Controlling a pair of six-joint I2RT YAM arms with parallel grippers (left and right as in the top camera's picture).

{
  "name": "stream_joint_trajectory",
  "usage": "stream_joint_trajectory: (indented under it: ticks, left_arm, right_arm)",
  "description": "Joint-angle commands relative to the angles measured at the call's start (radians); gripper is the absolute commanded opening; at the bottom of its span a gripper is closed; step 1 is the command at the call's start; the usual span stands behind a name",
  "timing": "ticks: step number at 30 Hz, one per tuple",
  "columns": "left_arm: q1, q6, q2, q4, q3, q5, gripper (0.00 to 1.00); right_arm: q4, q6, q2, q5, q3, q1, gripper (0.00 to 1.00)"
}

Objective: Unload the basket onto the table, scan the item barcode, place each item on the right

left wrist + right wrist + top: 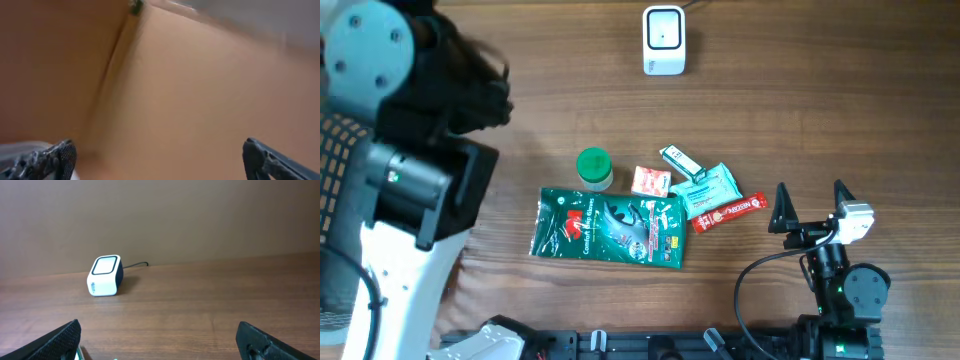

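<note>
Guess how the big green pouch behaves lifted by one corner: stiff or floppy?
Likely floppy: the green pouch lies flat with creased film, so it would probably sag from a corner grip. Glossy highlights suggest slick film that may slip. Flat, so a push should slide it, not roll it.

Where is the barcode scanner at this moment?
In the overhead view the white scanner stands alone at the top centre of the table, well away from the green-lidded jar and the packets; the right wrist view shows it left of centre.
</note>
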Motion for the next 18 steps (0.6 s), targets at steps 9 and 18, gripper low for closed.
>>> stream_joint_trajectory:
  ticks: [9,18]
  left_arm:
    - [0.035,0.261,-0.402,-0.344,-0.396,0.972,1.0]
    - [0.269,0.261,-0.944,-0.069,-0.766,1.106,1.0]
  right_arm:
    - [0.005,-0.018,-0.005,-0.009,-0.001,-0.001,1.0]
    - [0.005,-0.018,-0.005,-0.009,-0.001,-0.001,1.0]
